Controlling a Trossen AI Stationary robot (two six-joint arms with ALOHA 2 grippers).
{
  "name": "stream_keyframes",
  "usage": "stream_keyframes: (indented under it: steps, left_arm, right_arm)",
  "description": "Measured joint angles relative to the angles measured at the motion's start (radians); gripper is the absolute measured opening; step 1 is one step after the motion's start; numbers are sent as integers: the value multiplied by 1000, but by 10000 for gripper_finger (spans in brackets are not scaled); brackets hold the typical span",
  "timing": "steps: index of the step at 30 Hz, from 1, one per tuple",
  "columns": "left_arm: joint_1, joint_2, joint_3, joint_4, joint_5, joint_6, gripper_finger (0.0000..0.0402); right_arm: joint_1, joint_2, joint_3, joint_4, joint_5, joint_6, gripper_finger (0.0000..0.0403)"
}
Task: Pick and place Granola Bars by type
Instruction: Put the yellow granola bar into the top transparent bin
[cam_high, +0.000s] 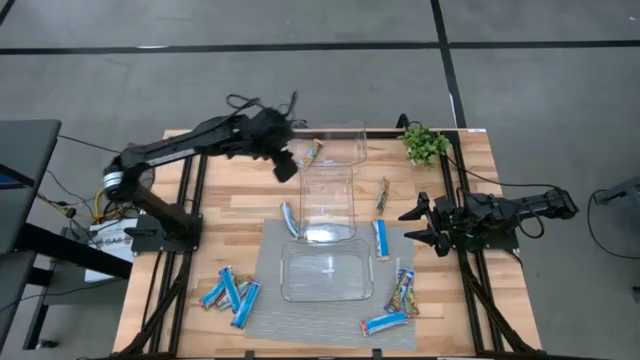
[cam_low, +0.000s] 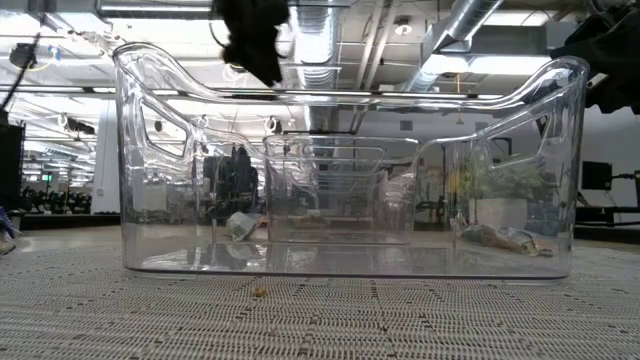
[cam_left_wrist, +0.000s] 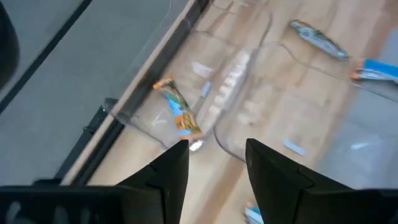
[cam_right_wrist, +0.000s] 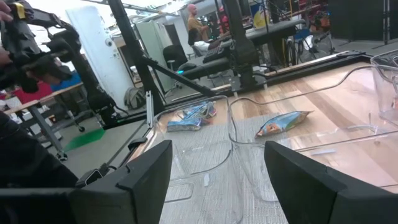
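Three clear plastic bins sit in the middle of my wooden desk (cam_high: 230, 190). The far clear bin (cam_high: 331, 185) holds one orange-and-blue wrapped bar (cam_left_wrist: 178, 114), lying toward its near corner on the left arm's side. The near clear bin (cam_high: 327, 272) rests on a grey woven mat (cam_high: 270, 320).

My left gripper (cam_left_wrist: 214, 163) hangs high up, to the left of that bar. Its two dark fingers (cam_left_wrist: 168, 171) are spread apart with nothing between them.

My right gripper (cam_high: 420, 222) waits at the desk's right edge, its fingers wide apart and holding nothing.

Four blue-and-white wrapped bars (cam_high: 230, 292) lie bunched near the front left corner. One blue bar (cam_high: 381, 239) lies by the near bin's right side. A multicoloured bar (cam_high: 403, 292) and another blue one (cam_high: 385, 323) lie near the front right corner. A slim dark-green bar (cam_high: 382, 195) lies right of the middle bin. A small green plant (cam_high: 425, 145) stands at the far right corner.
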Motion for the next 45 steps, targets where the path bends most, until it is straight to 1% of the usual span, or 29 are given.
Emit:
stream_keyframes:
  steps: [9,17,21,25,27,30,34,37,38,40,43,45]
  left_arm:
    - [-86,-366,-274,7,-12,-152,153]
    - [-169,-655,-474,-21,-7,-251,153]
    - [-200,-741,-527,-20,8,-250,153]
    - [-226,-766,-537,-24,8,-172,153]
    - [-234,-765,-537,-25,19,-95,153]
    - [-249,-738,-537,-25,63,95,153]
    - [-285,-678,-537,-26,122,467,153]
    - [-315,-634,-537,-26,118,764,153]
    - [-325,-619,-537,-25,99,858,153]
    - [-338,-593,-537,-20,27,1012,153]
    - [-351,-563,-537,-5,-131,1187,153]
    - [-352,-551,-537,7,-208,1279,153]
  right_arm:
    - [0,0,0,0,0,0,249]
    - [0,0,0,0,0,0,249]
    - [0,0,0,0,0,0,249]
    - [0,0,0,0,0,0,249]
    - [0,0,0,0,0,0,249]
    - [0,0,0,0,0,0,249]
    - [0,0,0,0,0,0,249]
    - [0,0,0,0,0,0,249]
    - [0,0,0,0,0,0,249]
    - [0,0,0,0,0,0,249]
    - [0,0,0,0,0,0,249]
    - [0,0,0,0,0,0,249]
